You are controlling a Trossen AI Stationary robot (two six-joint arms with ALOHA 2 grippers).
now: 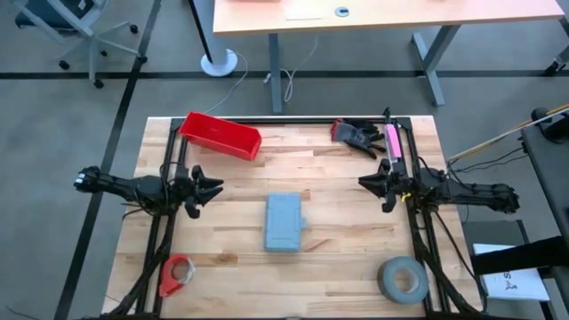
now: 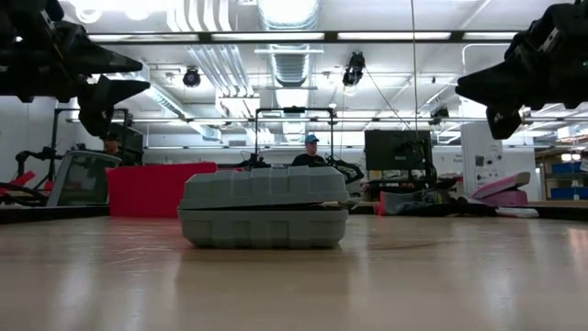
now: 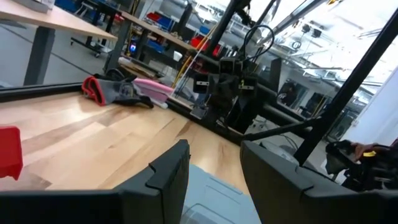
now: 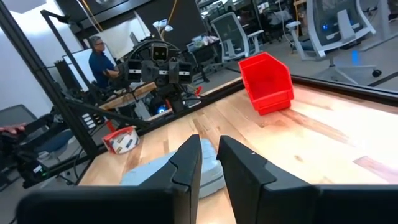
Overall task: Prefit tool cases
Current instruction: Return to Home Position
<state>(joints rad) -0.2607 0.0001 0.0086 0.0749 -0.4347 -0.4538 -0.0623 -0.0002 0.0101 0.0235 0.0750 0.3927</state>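
The left fingers (image 3: pixel 179 160) stand parted with a clear gap between them and nothing in it. They hang above the tabletop (image 1: pixel 347 244) and touch nothing. The right fingers (image 4: pixel 191 152) are apart too, but only by a narrow slot. They are just as empty and hang clear of the wood.

The two sets of fingertips point toward each other, well apart. Between them, a little toward the front edge, lies the tool case (image 1: pixel 285 222). It is grey-blue, slightly ajar and flat on the wood, and neither set of fingers touches it. From each wrist it shows just below and ahead of the fingertips.

Past the case from the right fingers, toward the back edge on the left fingers' side, sits a red bin (image 1: pixel 220 135), turned askew to the tabletop's edges. Near the right fingers, at the back edge, lie black-and-red gloves (image 1: pixel 356 135), with a pink object (image 1: pixel 392 142) just beside them; what it is cannot be told.

At the front corner on the left fingers' side rests a red tape roll (image 1: pixel 176 274). A grey tape roll (image 1: pixel 402 278) rests at the front corner on the right fingers' side. In the room beyond the left arm a person (image 4: pixel 99 59) is seated.
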